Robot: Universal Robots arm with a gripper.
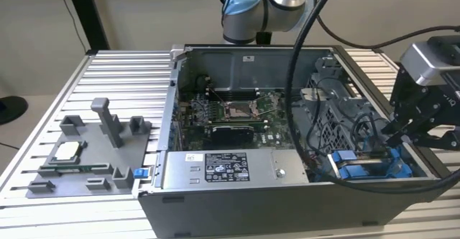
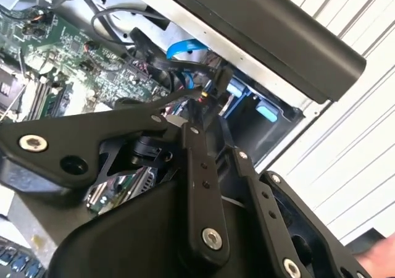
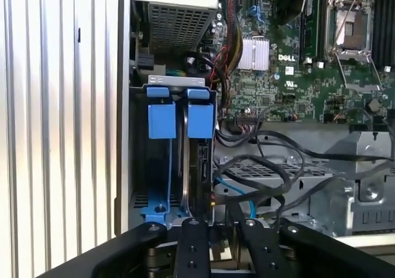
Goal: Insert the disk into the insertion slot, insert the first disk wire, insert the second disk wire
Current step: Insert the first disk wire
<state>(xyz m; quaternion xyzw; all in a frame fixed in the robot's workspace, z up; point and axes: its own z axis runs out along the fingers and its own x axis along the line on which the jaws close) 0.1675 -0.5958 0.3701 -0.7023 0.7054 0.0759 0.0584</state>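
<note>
From above, the open computer case (image 3: 123, 105) sits on a ribbed metal table (image 3: 55, 130). Inside its corner is the drive bay (image 3: 139, 167), and 2 bright blue tabs (image 3: 179, 114) stand side by side at its far end. The disk (image 3: 196, 173) sits on edge in the bay under the tab nearer the green motherboard (image 3: 290, 68), its dark connector end facing the loose black cables (image 3: 271, 167) and a thin blue cable (image 3: 231, 188). The black gripper (image 3: 216, 253) hangs just over that end of the bay, its fingers (image 3: 191, 247) close together. A perforated silver power supply (image 3: 176, 25) lies beyond the bay.
</note>
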